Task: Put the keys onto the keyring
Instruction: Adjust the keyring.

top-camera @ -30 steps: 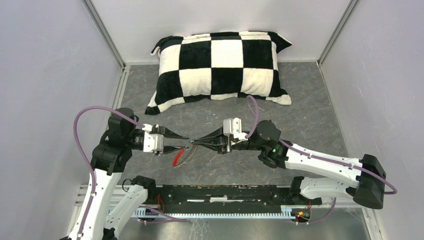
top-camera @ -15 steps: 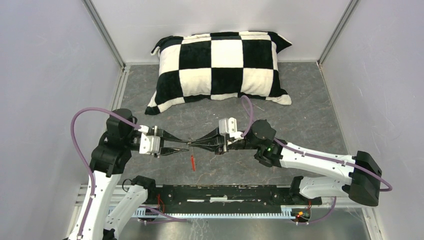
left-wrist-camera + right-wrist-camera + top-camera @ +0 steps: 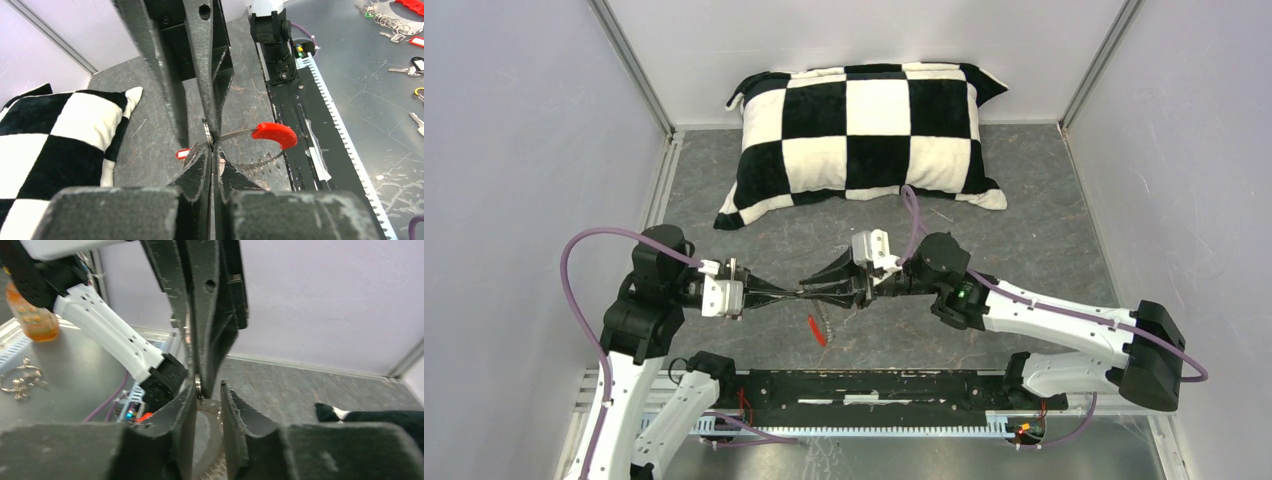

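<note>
Your left gripper (image 3: pixel 212 146) is clamped tight on the keyring (image 3: pixel 274 135), pinching the thin wire right at the fingertips. The right gripper (image 3: pixel 207 386) meets it tip to tip, fingers a small gap apart. Can't tell that it grips anything.

The keyring looks lifted off the mat (image 3: pixel 1024 250), held in the air between the two arms, its red section and coil drooping toward your side. A small red-tagged key (image 3: pixel 183 153) shows in view by the left tips. Whether it's on the wire or down on the mat, can't tell.

Handling guess: the ring is light, springy, floppy and slippery metal, so expect it to swing and twist. Take the bare wire close to its end, not the coil.

Room: the mat is open to left and right. The pillow (image 3: pixel 864 120) is well behind, the rail (image 3: pixel 874 385) is near in front, and the walls (image 3: pixel 514 150) are well apart from both arms.
</note>
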You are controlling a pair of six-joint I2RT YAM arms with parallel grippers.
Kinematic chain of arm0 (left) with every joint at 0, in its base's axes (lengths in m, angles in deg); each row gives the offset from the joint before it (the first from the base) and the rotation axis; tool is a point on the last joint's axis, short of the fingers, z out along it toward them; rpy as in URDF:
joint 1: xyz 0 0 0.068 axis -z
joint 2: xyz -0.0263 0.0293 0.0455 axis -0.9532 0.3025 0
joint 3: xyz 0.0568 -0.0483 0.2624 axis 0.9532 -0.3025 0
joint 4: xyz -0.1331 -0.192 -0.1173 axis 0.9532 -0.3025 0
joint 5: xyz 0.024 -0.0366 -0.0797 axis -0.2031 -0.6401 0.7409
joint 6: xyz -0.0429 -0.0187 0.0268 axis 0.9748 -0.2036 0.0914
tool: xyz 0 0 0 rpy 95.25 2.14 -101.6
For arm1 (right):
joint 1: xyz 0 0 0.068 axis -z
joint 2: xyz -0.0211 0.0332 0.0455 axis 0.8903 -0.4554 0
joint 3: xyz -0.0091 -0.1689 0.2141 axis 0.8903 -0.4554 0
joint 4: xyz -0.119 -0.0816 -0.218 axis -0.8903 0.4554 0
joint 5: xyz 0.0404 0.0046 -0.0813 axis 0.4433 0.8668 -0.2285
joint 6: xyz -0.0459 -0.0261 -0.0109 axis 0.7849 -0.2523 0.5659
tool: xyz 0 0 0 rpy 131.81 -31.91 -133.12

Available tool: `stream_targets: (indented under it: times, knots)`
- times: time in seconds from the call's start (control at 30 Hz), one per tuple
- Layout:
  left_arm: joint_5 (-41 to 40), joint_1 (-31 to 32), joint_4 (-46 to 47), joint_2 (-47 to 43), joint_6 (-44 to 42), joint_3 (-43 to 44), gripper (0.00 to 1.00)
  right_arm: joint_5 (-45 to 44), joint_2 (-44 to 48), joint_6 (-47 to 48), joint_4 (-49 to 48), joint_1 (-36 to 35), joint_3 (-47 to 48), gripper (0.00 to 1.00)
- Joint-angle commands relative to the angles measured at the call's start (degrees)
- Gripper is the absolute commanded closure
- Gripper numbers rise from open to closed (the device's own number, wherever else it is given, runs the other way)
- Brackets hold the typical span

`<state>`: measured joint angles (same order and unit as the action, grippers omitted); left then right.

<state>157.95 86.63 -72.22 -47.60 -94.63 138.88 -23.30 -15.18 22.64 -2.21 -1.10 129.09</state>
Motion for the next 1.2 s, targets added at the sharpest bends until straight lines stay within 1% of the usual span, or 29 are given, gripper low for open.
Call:
stream_targets:
  times: [0.0,0.07,0.23,0.3,0.4,0.73,0.97,1.07,1.17]
  knots:
    - [-3.2,0.3,1.7,-1.0,-2.8,-0.6,0.98,-3.1,0.6,5.5,15.0,0.0,8.6,0.64]
    - [-4.8,0.3,1.7,-1.0,-3.6,-0.9,0.98,-4.3,1.1,9.5,24.2,0.1,12.4,0.59]
    - [-7.6,0.3,1.7,-1.5,-7.3,-1.6,0.98,-6.1,-1.6,16.7,44.4,0.2,23.6,0.57]
    - [-8.4,0.3,1.7,-0.8,-7.7,-1.3,0.98,-6.0,-3.2,18.5,49.7,0.2,27.0,0.57]
    - [-9.3,0.3,1.7,0.3,-7.5,-0.7,0.98,-5.7,-4.8,20.2,54.2,0.1,30.4,0.58]
    - [-11.2,0.3,1.7,1.1,-6.7,-0.3,0.98,-7.2,-8.4,19.9,55.9,-1.0,33.8,0.61]
    - [-11.2,0.3,1.7,0.7,-7.0,-0.8,0.98,-10.0,-8.9,18.5,53.1,-1.4,33.7,0.65]
    - [-11.1,0.3,1.7,0.5,-7.3,-1.2,0.98,-10.3,-8.9,17.9,51.6,-1.6,33.4,0.65]
    - [-10.6,0.3,1.7,0.4,-7.4,-1.3,0.98,-10.6,-9.5,17.7,51.3,-1.8,33.5,0.68]
